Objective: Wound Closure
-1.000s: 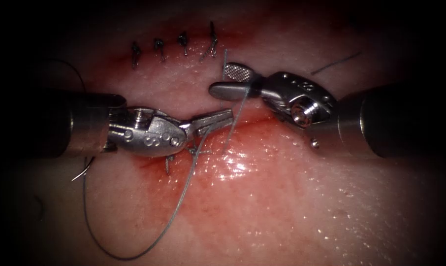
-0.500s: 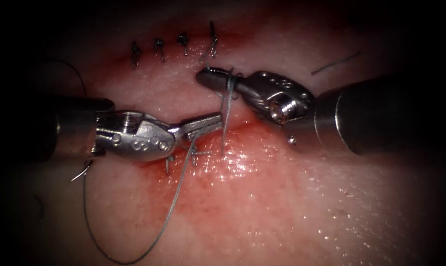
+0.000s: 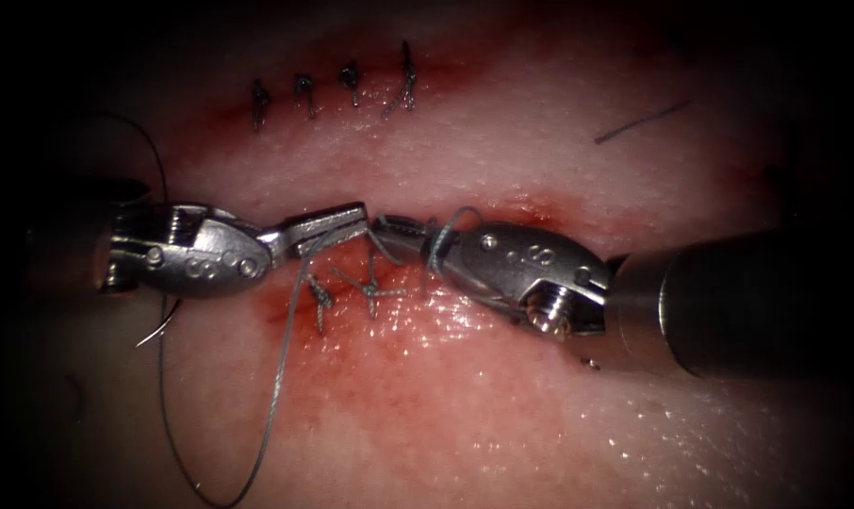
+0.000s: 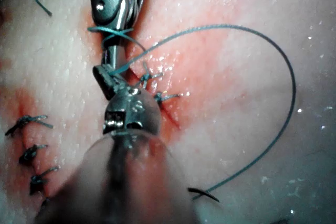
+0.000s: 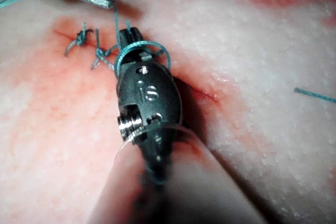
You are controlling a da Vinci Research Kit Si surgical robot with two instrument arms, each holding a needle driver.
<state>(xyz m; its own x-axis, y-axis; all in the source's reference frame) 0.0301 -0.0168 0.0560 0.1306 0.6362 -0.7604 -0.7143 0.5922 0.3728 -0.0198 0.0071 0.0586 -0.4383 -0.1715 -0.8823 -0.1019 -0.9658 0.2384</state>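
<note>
Against wet, pink, red-stained tissue point(image 3: 502, 396): left end effector point(image 3: 337, 224) pinching thin, limp, slippery blue-grey thread point(image 3: 276, 405) beside the cut, right end effector point(image 3: 399, 234) pressed together, thread looped around it; needle partly in view; likely best gripped mid-strand, gently.

You're looking at a surgical training bench here, a lab setup rather than an operating room. The giveaway is the tissue point(image 3: 502, 415): a pale, glistening slab with a cut point(image 3: 502, 209) in it, red fluid point(image 3: 380, 339) pooled around that, and a row of finished stitches point(image 3: 333, 90) further back. A loose cut end of thread point(image 3: 642, 122) just lies on the surface. Two slim metal tools, left point(image 3: 337, 226) and right point(image 3: 394, 232), meet over the cut, which is classic robot suturing practice gear.
</note>
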